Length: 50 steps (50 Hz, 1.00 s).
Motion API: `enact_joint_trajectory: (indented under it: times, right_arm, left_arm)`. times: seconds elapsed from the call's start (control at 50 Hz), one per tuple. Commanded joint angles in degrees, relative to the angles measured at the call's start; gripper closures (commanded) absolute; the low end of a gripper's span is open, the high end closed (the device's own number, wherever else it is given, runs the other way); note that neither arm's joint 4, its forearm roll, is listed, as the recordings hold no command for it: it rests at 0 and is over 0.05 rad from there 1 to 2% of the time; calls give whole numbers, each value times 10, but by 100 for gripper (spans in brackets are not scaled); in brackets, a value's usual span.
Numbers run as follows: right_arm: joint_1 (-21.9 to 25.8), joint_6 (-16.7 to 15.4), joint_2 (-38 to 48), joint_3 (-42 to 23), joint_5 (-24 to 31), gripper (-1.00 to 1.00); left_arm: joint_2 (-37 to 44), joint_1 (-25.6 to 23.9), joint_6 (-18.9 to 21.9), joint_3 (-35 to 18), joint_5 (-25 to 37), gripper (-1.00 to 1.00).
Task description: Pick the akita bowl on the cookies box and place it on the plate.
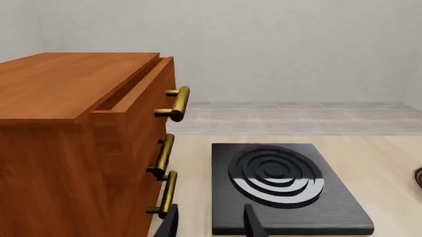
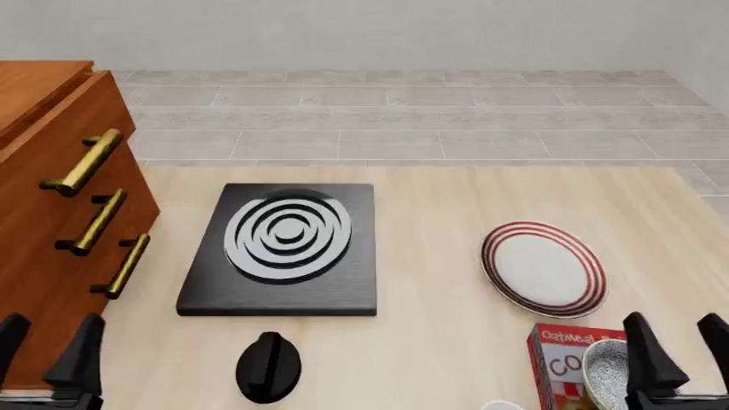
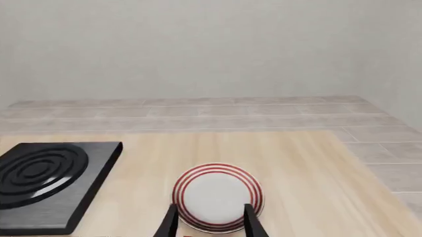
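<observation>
The bowl sat on top of the red cookies box at the near right edge of the counter, white and speckled inside, its right side hidden behind a dark finger of the right end effector. That end effector hung just beside the bowl, fingers spread apart with nothing between them. In the right wrist view the two fingertips framed the plate ahead, the right end effector itself clear of it.

The plate, white with red rings at its rim, lay flat on the counter just beyond the box and apart from it, with nothing on it.

A black square slab with white rings lay toward the left of the counter's middle, and a black knob stood near its front edge. A wooden cabinet with three brass handles stood at the far left.

The left end effector hovered at the near left corner in front of the cabinet, fingers spread and empty. In its wrist view the left end effector showed the slab ahead and the cabinet beside it, the top drawer pulled slightly out.
</observation>
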Motion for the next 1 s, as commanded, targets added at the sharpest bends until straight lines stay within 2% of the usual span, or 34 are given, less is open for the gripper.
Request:
enact_joint_trajectory:
  times: [0.02, 0.3, 0.32, 0.36, 0.4, 0.42, 0.44, 0.5, 0.52, 0.56, 0.66, 0.7, 0.74, 0.76, 0.78, 0.8, 0.86, 0.92, 0.96, 0.98, 1.0]
  right_arm:
    - [11, -10, 27, 0, -21, -100]
    - [18, -10, 20, -8, 1, -100]
    - [28, 9, 47, -22, 5, -100]
    - [44, 11, 87, -37, 6, -100]
    - [52, 31, 80, -65, 43, -100]
    - [53, 13, 73, -77, 61, -100]
    - [54, 11, 67, -94, 81, -100]
    - [64, 25, 68, -144, 134, -100]
    - [67, 17, 65, -177, 165, -100]
    - [78, 19, 65, -207, 195, -100]
    - [89, 13, 71, -252, 232, -100]
    - [102, 32, 84, -277, 253, -100]
    - [100, 26, 91, -291, 260, -100]
    - [110, 41, 99, -304, 270, -100]
    - [111, 37, 105, -315, 278, -100]
    - [104, 19, 110, -326, 282, -100]
    - [98, 36, 120, -361, 297, -100]
    - [94, 26, 134, -396, 317, -100]
    - [76, -1, 144, -408, 324, -100]
    - [57, -16, 180, -406, 333, -100]
    - [70, -10, 165, -414, 333, -100]
  left_arm:
    - [0, 0, 0, 0, 0, -100]
    - [0, 0, 0, 0, 0, -100]
    - [0, 0, 0, 0, 0, -100]
    - [0, 0, 0, 0, 0, -100]
    - [0, 0, 0, 0, 0, -100]
    - [0, 0, 0, 0, 0, -100]
    - [0, 0, 0, 0, 0, -100]
    - [0, 0, 0, 0, 0, -100]
    - [0, 0, 0, 0, 0, -100]
    - [0, 0, 0, 0, 0, -100]
    - [0, 0, 0, 0, 0, -100]
    - [0, 0, 0, 0, 0, -100]
    - [0, 0, 0, 0, 0, -100]
    - [0, 0, 0, 0, 0, -100]
    - [0, 0, 0, 0, 0, -100]
    - [0, 0, 0, 0, 0, -100]
    - [0, 0, 0, 0, 0, -100]
    - [0, 0, 0, 0, 0, -100]
    - [0, 0, 0, 0, 0, -100]
    - [0, 0, 0, 0, 0, -100]
    - [0, 0, 0, 0, 0, -100]
